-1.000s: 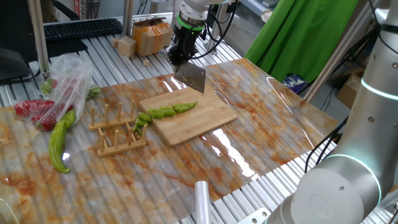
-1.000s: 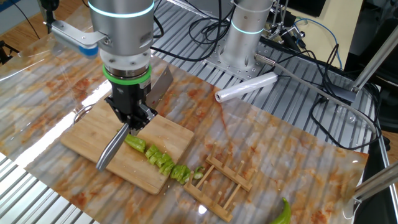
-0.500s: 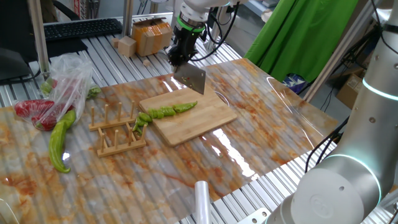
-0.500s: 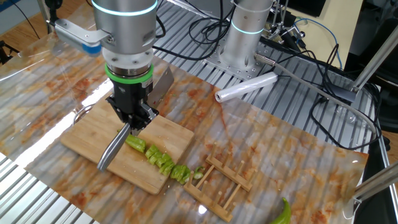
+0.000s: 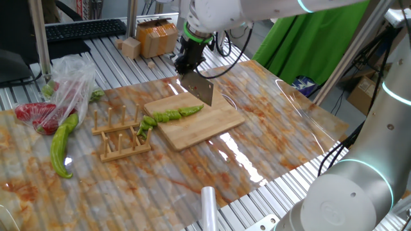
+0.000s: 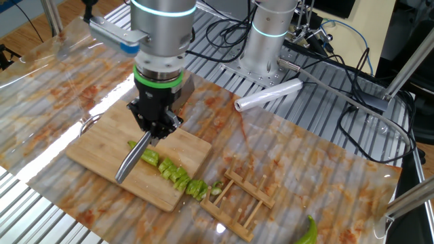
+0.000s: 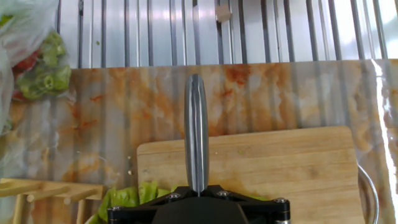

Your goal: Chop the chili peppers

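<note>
The chili peppers (image 5: 168, 115) lie as a row of bright-green chunks along the left corner of the wooden cutting board (image 5: 205, 125), reaching toward the rack. In the other fixed view the chili chunks (image 6: 175, 175) run from the board (image 6: 98, 146) to its right edge. My gripper (image 5: 187, 64) (image 6: 155, 129) is shut on the handle of a steel cleaver (image 5: 203, 90) (image 6: 133, 160). The blade hangs above the board at the uncut end of the chili. In the hand view the cleaver's handle points away from me, with green chili (image 7: 127, 200) at the lower left.
A wooden peg rack (image 5: 121, 136) (image 6: 243, 200) stands left of the board. A pale yellow-green pepper (image 5: 61, 144) and a plastic bag with red peppers (image 5: 56, 96) lie at the far left. A roll of plastic film (image 6: 268, 95) lies near the arm's base.
The arm has swung and the cleaver has shifted a little, dropping slightly. The chili pieces and the board have not moved.
</note>
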Controlling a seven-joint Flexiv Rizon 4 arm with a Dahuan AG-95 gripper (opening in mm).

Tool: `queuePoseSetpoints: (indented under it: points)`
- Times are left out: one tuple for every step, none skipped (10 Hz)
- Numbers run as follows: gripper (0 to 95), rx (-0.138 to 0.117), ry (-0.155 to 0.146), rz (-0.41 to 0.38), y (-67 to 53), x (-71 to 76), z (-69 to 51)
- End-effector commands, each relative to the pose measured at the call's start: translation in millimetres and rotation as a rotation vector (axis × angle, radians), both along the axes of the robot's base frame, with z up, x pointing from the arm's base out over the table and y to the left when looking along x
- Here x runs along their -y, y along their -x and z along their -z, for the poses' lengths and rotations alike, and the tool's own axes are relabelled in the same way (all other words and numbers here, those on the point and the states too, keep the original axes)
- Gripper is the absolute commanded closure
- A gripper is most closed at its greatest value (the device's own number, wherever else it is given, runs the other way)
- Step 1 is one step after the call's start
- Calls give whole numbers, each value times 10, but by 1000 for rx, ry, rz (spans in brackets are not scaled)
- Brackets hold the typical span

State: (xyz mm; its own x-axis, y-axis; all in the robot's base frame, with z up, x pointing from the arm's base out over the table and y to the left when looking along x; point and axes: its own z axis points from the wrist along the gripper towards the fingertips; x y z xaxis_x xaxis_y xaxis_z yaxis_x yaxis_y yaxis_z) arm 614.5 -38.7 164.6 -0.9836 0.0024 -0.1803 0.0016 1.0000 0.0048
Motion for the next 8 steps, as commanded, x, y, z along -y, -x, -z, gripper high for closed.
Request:
queuePoseSetpoints:
  points:
    - [950, 6, -1, -13, -6, 64, 90]
    - [950, 6, -5, -18, -4, 100, 136]
    - [950, 7, -6, -20, -3, 120, 174]
    - [950, 13, -9, -23, -4, 147, 248]
    - [950, 17, -11, -24, -2, 168, 312]
    - [950, 20, -11, -22, -4, 178, 364]
    - [950, 23, -14, -19, -6, 180, 406]
    - [950, 23, -14, -17, -10, 189, 445]
